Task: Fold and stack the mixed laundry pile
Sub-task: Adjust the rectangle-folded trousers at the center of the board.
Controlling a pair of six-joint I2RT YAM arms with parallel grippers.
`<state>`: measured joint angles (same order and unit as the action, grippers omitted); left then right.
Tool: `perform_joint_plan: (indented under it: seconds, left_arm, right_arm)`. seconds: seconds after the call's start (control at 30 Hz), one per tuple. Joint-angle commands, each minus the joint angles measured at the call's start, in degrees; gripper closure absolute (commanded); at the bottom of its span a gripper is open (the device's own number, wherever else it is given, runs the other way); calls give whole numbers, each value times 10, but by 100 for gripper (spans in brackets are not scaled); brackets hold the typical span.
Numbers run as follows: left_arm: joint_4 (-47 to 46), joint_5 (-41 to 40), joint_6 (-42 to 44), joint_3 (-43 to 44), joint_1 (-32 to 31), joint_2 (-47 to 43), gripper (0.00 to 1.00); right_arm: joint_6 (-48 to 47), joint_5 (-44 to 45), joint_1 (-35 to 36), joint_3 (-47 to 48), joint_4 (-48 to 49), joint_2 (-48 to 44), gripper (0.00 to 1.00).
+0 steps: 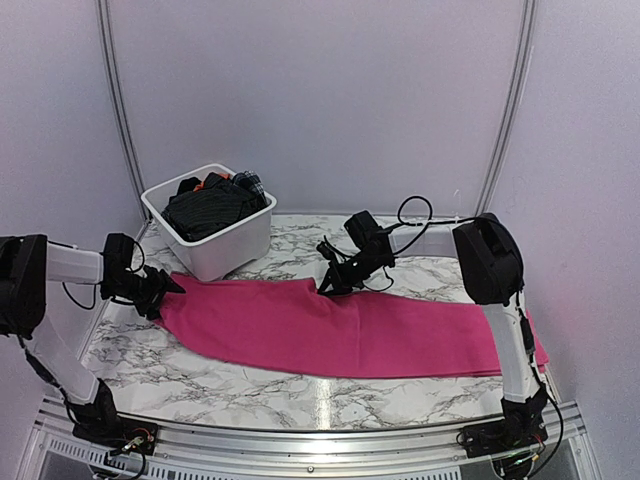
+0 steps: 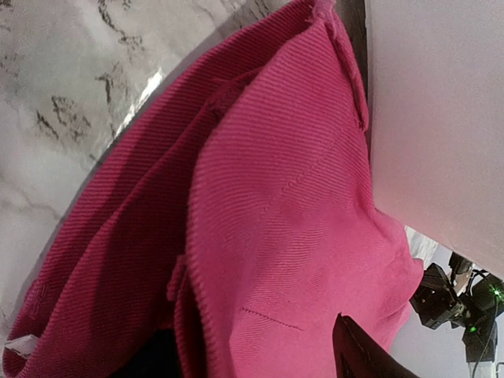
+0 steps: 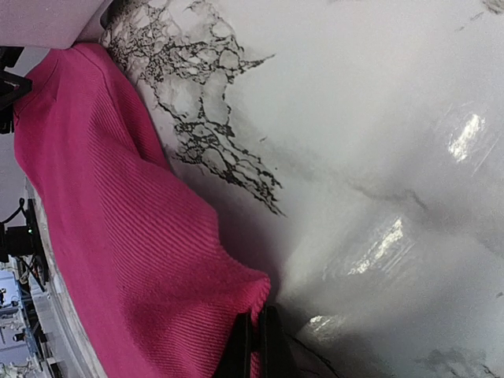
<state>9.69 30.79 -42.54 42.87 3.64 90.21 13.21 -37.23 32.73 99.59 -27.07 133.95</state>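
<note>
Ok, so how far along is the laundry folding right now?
Early. Done: the magenta cloth lies spread lengthwise across the table; no stack shows. In hand: the right gripper pinches its far edge, the left gripper sits at its left end. Left: the black shirt and orange garment, in the white tub.

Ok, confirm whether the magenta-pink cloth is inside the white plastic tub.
No, the cloth lies spread on the marble table beside the tub.

Hidden and cropped around the magenta cloth
Left end: only the dark tips of the left fingers show. Far edge: right fingers cut off by the frame. Right end: covered by the right arm.
</note>
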Motion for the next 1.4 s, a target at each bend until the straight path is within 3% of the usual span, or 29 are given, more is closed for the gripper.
perform_joint_plan:
  seconds: [0.0, 0.13, 0.33, 0.53, 0.67, 0.7, 0.77, 0.87, 1.0, 1.07, 1.13, 1.27, 1.37]
  left_arm:
    - [4, -37, 45, 45, 5, 38, 34]
    - [-4, -41, 47, 62, 5, 69, 37]
    - [-1, -52, 33, 29, 2, 38, 78]
    - [28, -59, -5, -80, -16, -95, 100]
    - [69, -66, -32, -138, -18, -207, 100]
    - [86, -75, -31, -144, -18, -228, 93]
    - [92, -96, -26, -147, -17, -250, 60]
    - [64, -96, -2, -126, -13, -204, 43]
    - [40, -44, 31, -57, -12, -68, 41]
    - [32, -38, 36, -40, -13, -42, 53]
    - [34, -47, 40, -30, -12, -47, 58]
    - [62, -70, 46, -25, -11, -73, 59]
    - [67, -92, 50, -30, -10, -82, 49]
  right_arm:
    - [-11, 4, -9, -5, -21, 5, 100]
    - [-14, 4, -14, -4, -25, 5, 100]
    - [-18, 4, -15, 0, -28, 11, 100]
    - [-33, -11, -3, -17, -35, 5, 100]
    - [-42, -12, 3, -60, -33, -22, 100]
    - [-42, -10, 1, -71, -29, -30, 100]
    - [-44, -10, -6, -82, -24, -37, 100]
    - [-53, -11, -10, -75, -34, -28, 100]
    - [-53, -14, -12, -66, -35, -23, 100]
    - [-52, -15, -12, -62, -34, -22, 100]
    - [-51, -14, -12, -58, -36, -23, 100]
    - [-47, -9, -13, -55, -39, -32, 100]
    - [-46, -5, -19, -61, -37, -44, 100]
